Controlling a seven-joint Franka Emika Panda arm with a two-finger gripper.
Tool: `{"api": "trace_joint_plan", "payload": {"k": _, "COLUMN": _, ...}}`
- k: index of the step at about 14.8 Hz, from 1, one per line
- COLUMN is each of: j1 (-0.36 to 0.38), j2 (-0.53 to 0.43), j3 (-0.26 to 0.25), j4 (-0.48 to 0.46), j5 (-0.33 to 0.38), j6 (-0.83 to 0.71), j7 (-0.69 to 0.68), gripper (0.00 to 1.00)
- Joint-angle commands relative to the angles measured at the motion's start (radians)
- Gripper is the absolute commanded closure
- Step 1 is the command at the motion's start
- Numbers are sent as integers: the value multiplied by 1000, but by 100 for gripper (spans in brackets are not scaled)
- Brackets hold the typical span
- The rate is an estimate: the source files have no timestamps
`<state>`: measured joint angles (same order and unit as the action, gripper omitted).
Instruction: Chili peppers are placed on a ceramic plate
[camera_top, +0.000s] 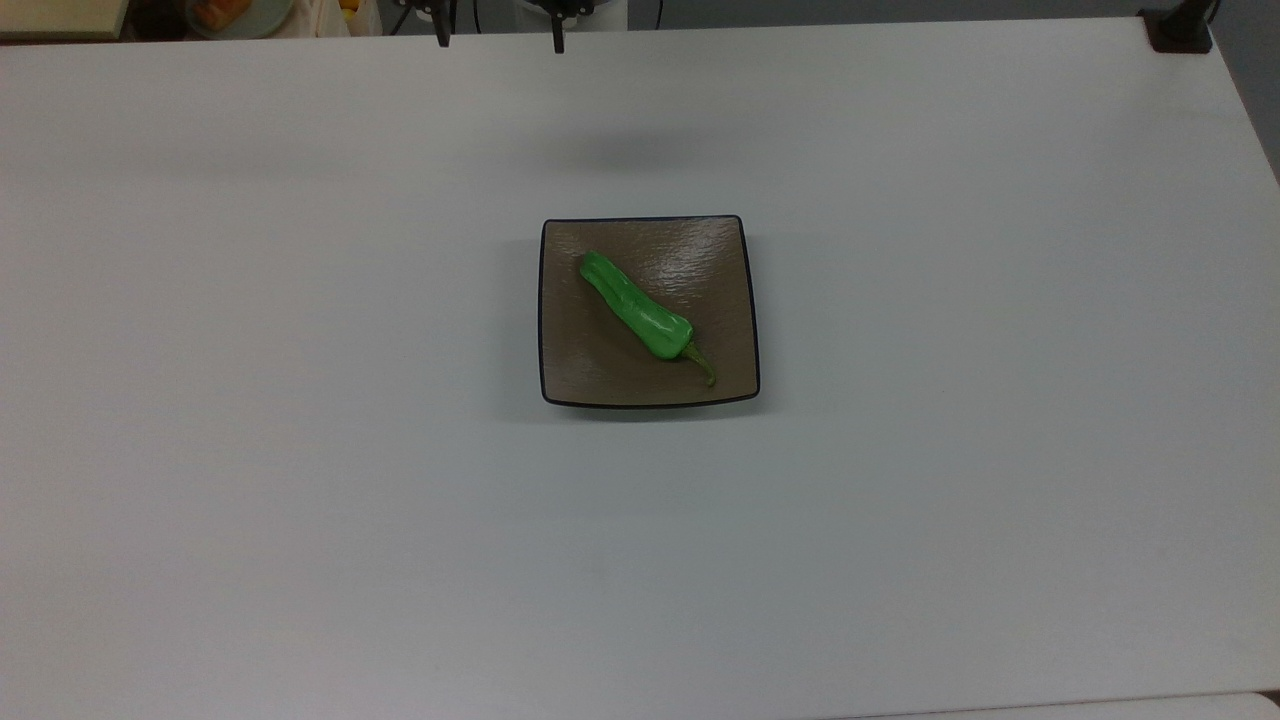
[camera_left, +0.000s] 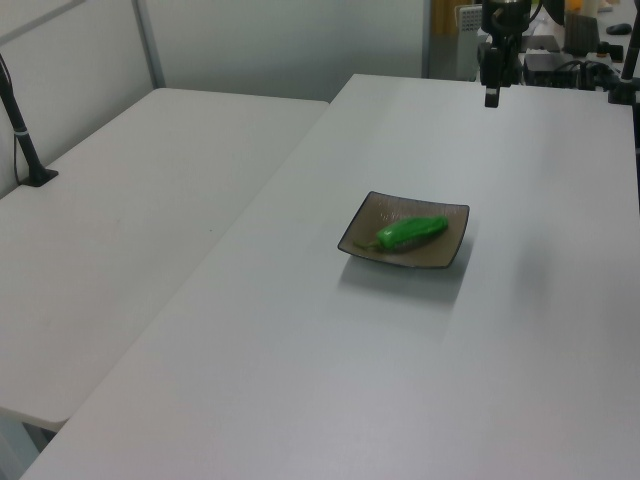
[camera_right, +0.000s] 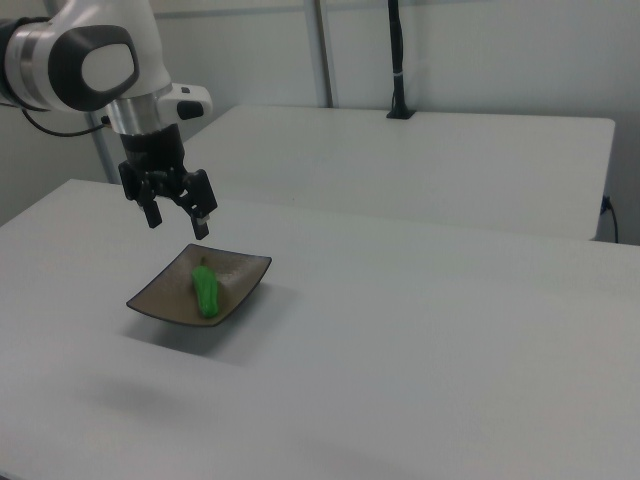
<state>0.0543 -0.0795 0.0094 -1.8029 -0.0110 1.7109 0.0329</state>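
Chili pepper (camera_top: 634, 307) on ceramic plate (camera_top: 713, 262).
I see gripper (camera_right: 178, 221) empty, fingers spread wide, raised off plate's 12 o'clock in the top view.

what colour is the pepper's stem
Olive-brown, against the bright green chili pepper; clearest in the top view.

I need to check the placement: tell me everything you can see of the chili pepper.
The chili pepper is a single bright green, glossy, elongated one with a wrinkled body and a thin curved olive-brown stem. It lies flat and diagonal across the ceramic plate, wholly inside its rim, with its stem toward the top view's lower right. Nothing but the plate touches it; the gripper is raised clear, open.
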Motion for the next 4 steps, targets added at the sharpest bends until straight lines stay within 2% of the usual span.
{"api": "trace_joint_plan", "payload": {"k": 1, "j1": -4, "j2": -5, "j3": 9, "j4": -9, "j5": -17, "j6": -13, "j7": 2, "gripper": 0}}
{"api": "trace_joint_plan", "payload": {"k": 4, "j1": -4, "j2": -6, "j3": 9, "j4": -13, "j5": -14, "j6": -7, "j7": 7, "gripper": 0}}
